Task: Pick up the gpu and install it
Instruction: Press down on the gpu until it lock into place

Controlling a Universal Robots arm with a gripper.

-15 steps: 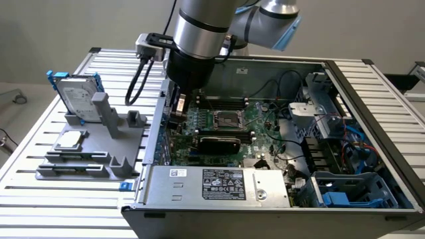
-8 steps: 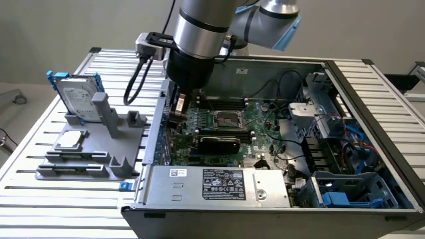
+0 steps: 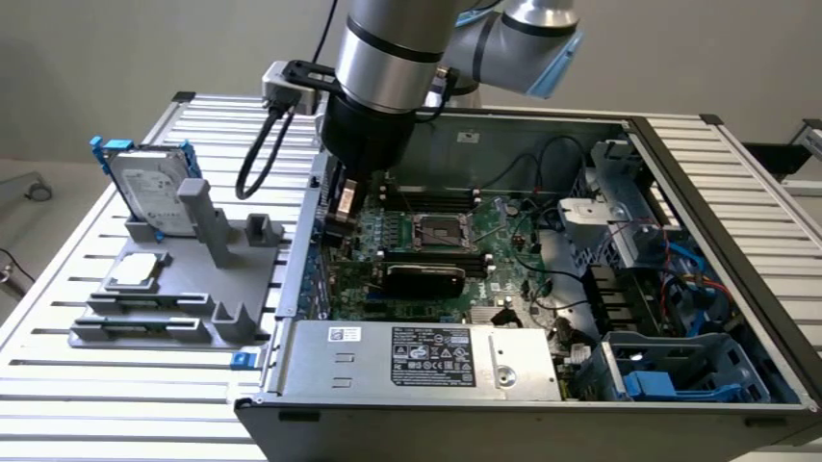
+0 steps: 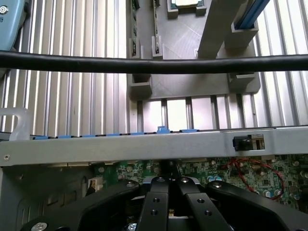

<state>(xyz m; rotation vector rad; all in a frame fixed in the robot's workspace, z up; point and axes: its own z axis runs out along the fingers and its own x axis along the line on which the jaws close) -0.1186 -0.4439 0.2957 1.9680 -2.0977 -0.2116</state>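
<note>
Hand [image 4: 168,177] pinched shut, nothing visibly held, low inside the computer case [image 3: 501,144] beside its wall. Just beyond, apart from it, gpu [image 3: 424,279] upright on the motherboard [image 3: 507,241], seemingly in its slot. Press only straight down and evenly; stay clear of loose cables [image 3: 529,159].

We are watching the Universal Robots arm [image 3: 385,48] reaching steeply down from the top of the exterior view, with its silver wrist segment [image 3: 392,72] pointing almost straight downward. The black gripper [image 3: 343,214] is hanging below it, and a black cable [image 3: 261,144] is looping off the wrist's side.
</note>
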